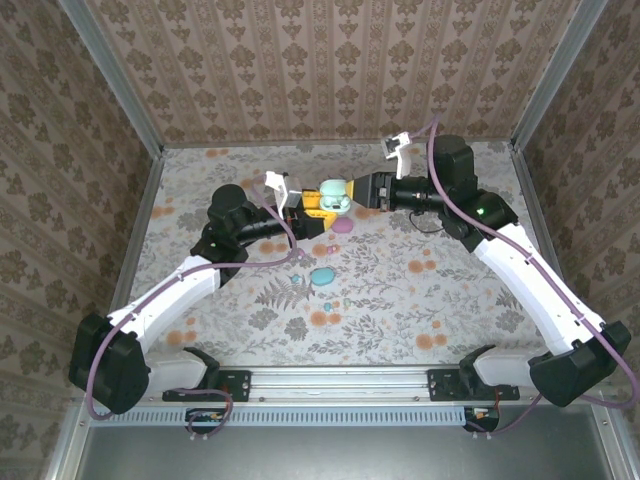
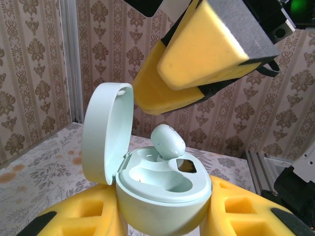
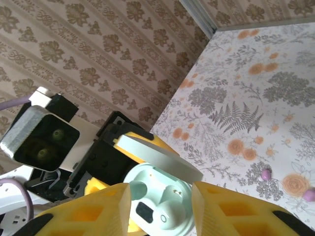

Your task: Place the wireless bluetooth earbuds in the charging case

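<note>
My left gripper is shut on the base of an open mint charging case, with its lid swung up to the left. One pale mint earbud leans in the far socket; the near socket is bare. The right gripper hovers just over the case with its yellow fingers spread either side of the earbud, not touching it. From the top view, both grippers meet at the case at mid-back of the table. A pinkish earbud lies on the table.
On the floral table, a pink rounded piece lies just in front of the case, and a blue case nearer the arms. Patterned walls close the back and sides. The right gripper's fingers hang above the case.
</note>
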